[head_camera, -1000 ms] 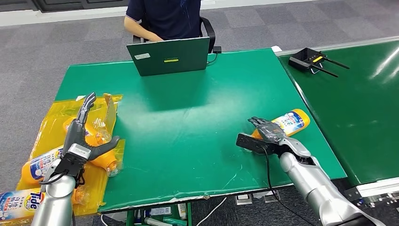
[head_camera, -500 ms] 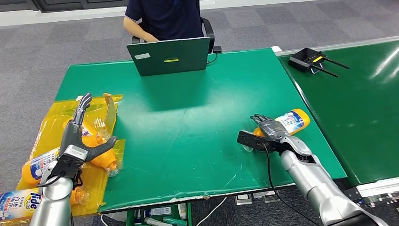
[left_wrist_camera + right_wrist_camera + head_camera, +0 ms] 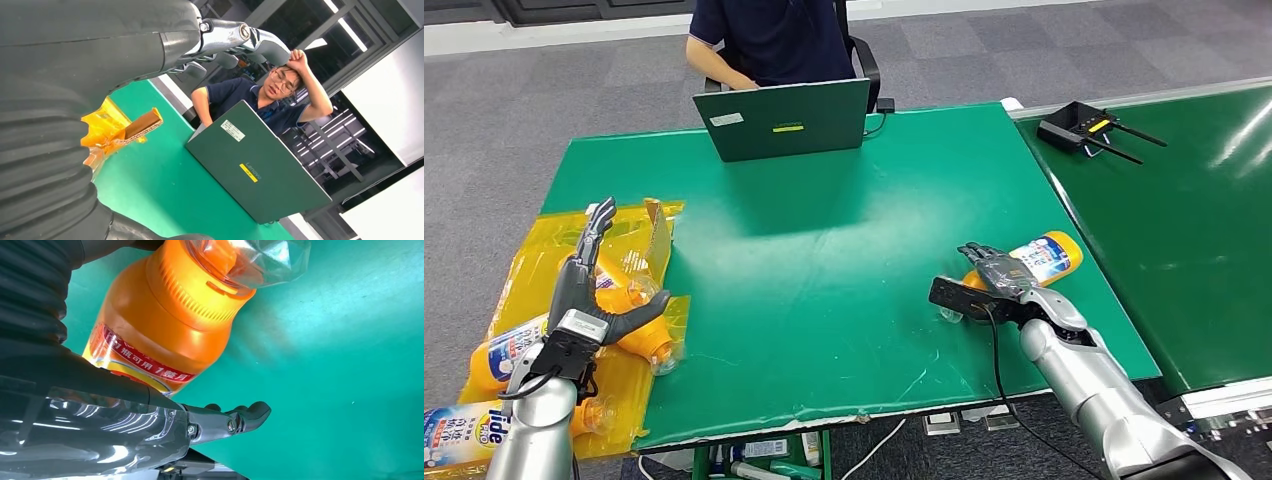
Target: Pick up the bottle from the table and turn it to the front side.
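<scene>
we see the glossy orange plastic bottle [image 3: 1036,262] lying on its side on the smooth green table [image 3: 824,260] near the right edge, its ribbed collar and clear cap [image 3: 250,260] toward us. our right hand [image 3: 996,275] rests over it, but we cannot tell whether it grips. our left hand [image 3: 589,290] is released, fingers spread above crinkled yellow film [image 3: 639,240]. both have barely shifted since half a second ago.

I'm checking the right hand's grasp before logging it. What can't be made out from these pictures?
- Whether the right hand grips the bottle: head view, the hand covers the contact.
- Bottle's front label: right wrist view, partly hidden behind the hand.
- Left hand's fingertips: left wrist view, cut off by its cover.
</scene>
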Tool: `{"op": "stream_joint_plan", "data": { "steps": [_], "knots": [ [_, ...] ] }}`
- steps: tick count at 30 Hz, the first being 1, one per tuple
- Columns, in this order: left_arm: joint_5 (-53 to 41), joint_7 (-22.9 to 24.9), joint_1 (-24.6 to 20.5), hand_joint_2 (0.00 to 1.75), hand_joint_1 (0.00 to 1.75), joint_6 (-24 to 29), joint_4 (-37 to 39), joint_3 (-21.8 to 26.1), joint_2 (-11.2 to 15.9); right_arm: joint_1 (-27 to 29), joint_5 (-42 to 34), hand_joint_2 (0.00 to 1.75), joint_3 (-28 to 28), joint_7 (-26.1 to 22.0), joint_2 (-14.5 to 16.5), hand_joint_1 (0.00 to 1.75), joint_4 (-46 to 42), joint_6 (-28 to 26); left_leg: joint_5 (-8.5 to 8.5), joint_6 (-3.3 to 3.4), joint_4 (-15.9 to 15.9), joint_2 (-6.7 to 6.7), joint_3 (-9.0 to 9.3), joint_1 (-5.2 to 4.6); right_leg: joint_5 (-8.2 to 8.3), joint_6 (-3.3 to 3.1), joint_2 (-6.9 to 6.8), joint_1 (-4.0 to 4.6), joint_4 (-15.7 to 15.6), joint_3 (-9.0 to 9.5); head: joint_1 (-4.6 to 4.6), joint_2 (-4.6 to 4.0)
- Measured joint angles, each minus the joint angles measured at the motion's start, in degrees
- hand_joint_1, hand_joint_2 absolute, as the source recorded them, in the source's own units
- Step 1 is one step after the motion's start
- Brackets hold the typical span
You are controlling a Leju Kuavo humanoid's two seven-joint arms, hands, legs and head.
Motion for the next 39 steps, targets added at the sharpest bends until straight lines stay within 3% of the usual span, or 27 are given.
{"op": "stream_joint_plan", "data": {
  "steps": [8, 12, 39],
  "knots": [
    [0.0, 0.07, 0.03, 1.75, 0.0, 0.0, -0.11, 0.05, -0.15, -0.09, -0.5, 1.75, 0.0, -0.08, 0.01, 0.03, 0.39, 0.0, 0.0, 0.0, 0.0, 0.0, 0.0, 0.0, 0.0, 0.0, 0.0, 0.0, 0.0, 0.0, -0.01, 0.0],
    [0.0, 0.11, 0.11, 1.75, 0.0, 0.0, -0.47, 0.38, -0.27, -0.09, -0.54, 1.75, 0.0, -0.04, 0.14, 1.75, 0.4, 0.0, 0.0, 0.0, 0.0, 0.0, 0.0, 0.0, 0.0, 0.0, 0.0, 0.0, 0.0, 0.0, -0.01, 0.0],
    [0.0, 0.27, 1.05, 1.75, 0.0, 0.0, -1.7, 1.46, -0.76, -0.37, -0.84, 1.75, 0.0, -0.46, 1.25, 1.75, 0.6, -1.01, 0.0, 0.0, 0.0, -0.03, 0.0, 0.0, 0.0, 0.0, -0.04, 0.0, 0.0, 0.02, -0.01, -0.01]
  ]
}}
